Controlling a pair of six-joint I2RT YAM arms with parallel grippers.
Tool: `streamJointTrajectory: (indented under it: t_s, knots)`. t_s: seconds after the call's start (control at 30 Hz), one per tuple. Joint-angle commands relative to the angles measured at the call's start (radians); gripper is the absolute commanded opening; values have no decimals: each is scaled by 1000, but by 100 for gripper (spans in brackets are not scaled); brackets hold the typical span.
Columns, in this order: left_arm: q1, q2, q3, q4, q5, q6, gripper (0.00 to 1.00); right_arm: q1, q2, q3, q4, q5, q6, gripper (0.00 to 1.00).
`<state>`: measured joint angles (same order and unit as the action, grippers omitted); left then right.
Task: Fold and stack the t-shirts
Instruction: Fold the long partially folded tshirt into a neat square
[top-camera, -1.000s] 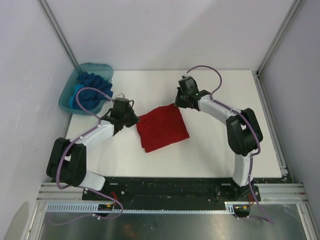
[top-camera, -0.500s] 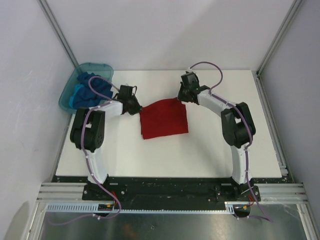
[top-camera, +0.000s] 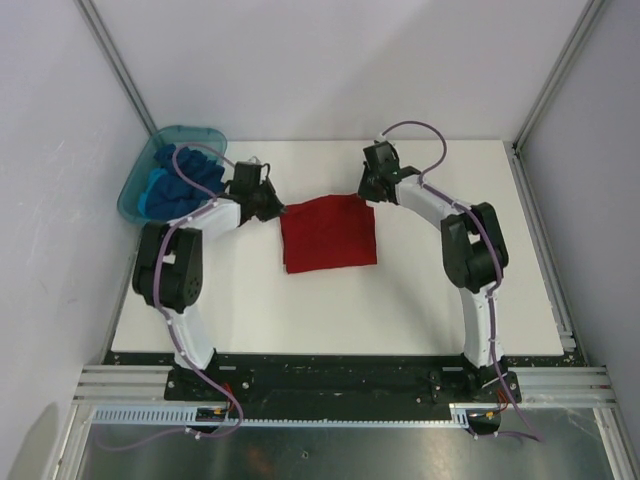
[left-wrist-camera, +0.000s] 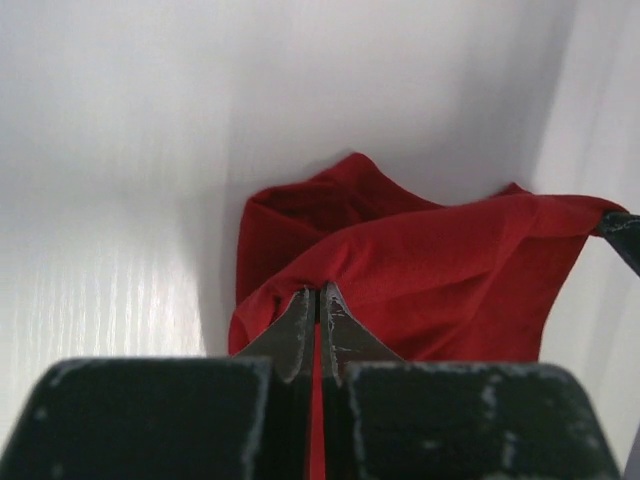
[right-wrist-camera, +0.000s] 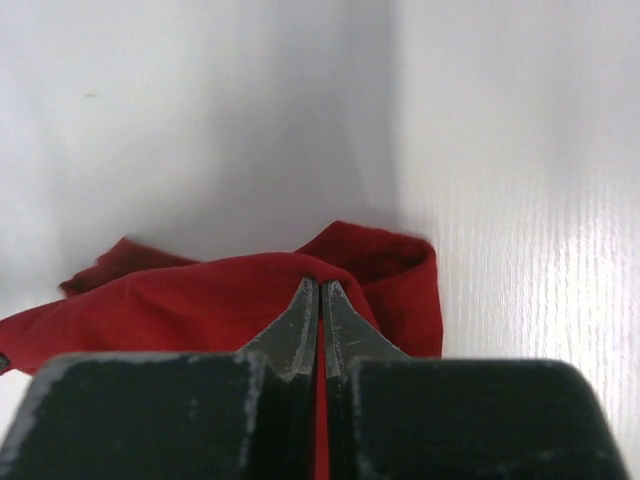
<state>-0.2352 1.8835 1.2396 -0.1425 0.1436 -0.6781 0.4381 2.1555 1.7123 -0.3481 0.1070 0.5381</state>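
Observation:
The red t-shirt (top-camera: 328, 234) lies folded into a rough square on the white table, near the middle. My left gripper (top-camera: 275, 210) is shut on its far left corner, and red cloth (left-wrist-camera: 420, 280) shows pinched between the tips (left-wrist-camera: 319, 296). My right gripper (top-camera: 366, 195) is shut on its far right corner, with red cloth (right-wrist-camera: 200, 300) pinched between the tips (right-wrist-camera: 320, 288). Both corners are held just above the table. The blue t-shirts (top-camera: 178, 180) sit bunched in the tub at the far left.
A translucent teal plastic tub (top-camera: 133, 187) stands at the table's far left corner, holding the blue shirts. The white table (top-camera: 450, 300) has metal frame rails along its right side. Both arms reach far toward the back.
Both grippers have moved toward the back with the shirt's corners. The red shirt has turned from a skewed lie to a squarer one and shifted toward the back.

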Motion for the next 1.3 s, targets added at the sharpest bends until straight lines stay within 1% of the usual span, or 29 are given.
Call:
streamJointTrajectory:
  t_s: [0.0,0.2,0.33,0.43,0.53,0.67,0.77,0.87,0.97,1.07,1.27]
  knots:
    - [-5,-171,-52,16,49,55,0,23,-193,-20,-38,52,4,0]
    - [-10,-238,-95,14,119,77,0,53,-372,-214,-43,83,34,0]
    - [-16,-225,-73,15,133,78,0,56,-431,-271,-46,107,28,0]
    - [-18,-171,-21,15,144,86,0,46,-422,-276,-38,94,20,0]
    - [-16,-89,47,12,133,95,0,25,-379,-276,6,76,2,0]
    - [-8,21,129,5,93,88,0,-37,-277,-259,111,7,-24,0]
    - [4,61,154,2,52,66,0,-65,-184,-196,153,-41,-64,0]
    - [11,62,152,3,35,60,0,-69,-109,-106,127,-45,-89,0]
    - [17,45,140,3,38,65,0,-67,-93,-62,109,-33,-82,0]
    - [21,9,120,1,36,67,0,-65,-121,-61,102,-25,-66,0]
    - [29,-133,28,0,27,43,0,-46,-224,-117,113,-7,-49,0]
